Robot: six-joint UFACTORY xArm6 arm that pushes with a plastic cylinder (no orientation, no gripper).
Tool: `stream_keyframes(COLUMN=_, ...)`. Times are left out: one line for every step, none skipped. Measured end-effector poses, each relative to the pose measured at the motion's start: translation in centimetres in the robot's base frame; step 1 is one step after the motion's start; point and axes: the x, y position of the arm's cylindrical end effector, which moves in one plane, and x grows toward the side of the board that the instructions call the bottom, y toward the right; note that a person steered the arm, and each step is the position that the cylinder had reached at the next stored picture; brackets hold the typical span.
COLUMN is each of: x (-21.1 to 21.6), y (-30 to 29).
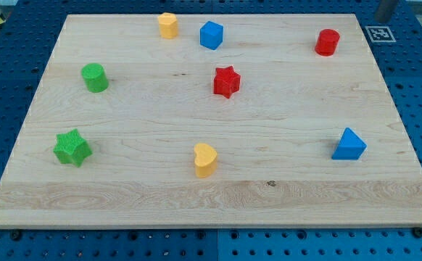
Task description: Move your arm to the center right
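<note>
My rod shows only at the view's top right edge, and its tip (386,19) sits just past the wooden board's (283,196) top right corner, touching no block. The nearest block is the red cylinder (327,42), to the tip's lower left. A blue triangular block (349,144) lies at the board's right side, lower down. A red star (226,81) is near the middle. A blue cube (211,35) and a yellow block (168,25) are at the top centre.
A green cylinder (94,77) and a green star (72,147) lie at the left. A yellow heart (205,159) lies at the lower centre. A black-and-white marker tag (379,33) sits beside the board's top right corner. A blue perforated table (421,87) surrounds the board.
</note>
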Motion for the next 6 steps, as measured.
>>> stream_keyframes(x=2.0, y=0.1)
stream_keyframes(x=3.5, y=0.0)
stream_keyframes(x=5.9, y=0.0)
stream_keyframes(x=9.3, y=0.1)
stream_keyframes(x=11.4, y=-0.8)
stream_keyframes(x=13.9, y=-3.1)
